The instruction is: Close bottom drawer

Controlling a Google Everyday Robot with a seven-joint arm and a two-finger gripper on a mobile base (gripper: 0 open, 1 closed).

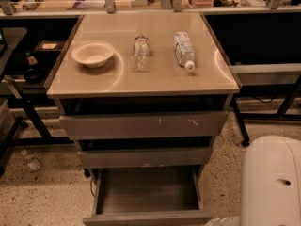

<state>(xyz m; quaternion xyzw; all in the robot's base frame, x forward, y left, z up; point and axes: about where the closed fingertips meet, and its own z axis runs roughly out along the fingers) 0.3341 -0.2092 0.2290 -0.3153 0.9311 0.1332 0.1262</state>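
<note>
The bottom drawer (146, 217) of the grey metal cabinet stands pulled far out toward me. Its low plain front runs along the lower edge of the view, and its shallow grey box (148, 190) is empty. Above it, the mid-width drawer (145, 157) and the widest drawer (143, 125), which has white scratches, each stand out a little. A bulky white part of my arm (273, 182) fills the lower right, just right of the bottom drawer. My gripper is not in view.
On the cabinet top (94, 84) lie a white bowl (92, 54), a clear empty bottle (140, 52) and a labelled water bottle (184, 50). Dark desks with metal legs (240, 121) flank the cabinet. A small bottle (31, 160) lies on the speckled floor at left.
</note>
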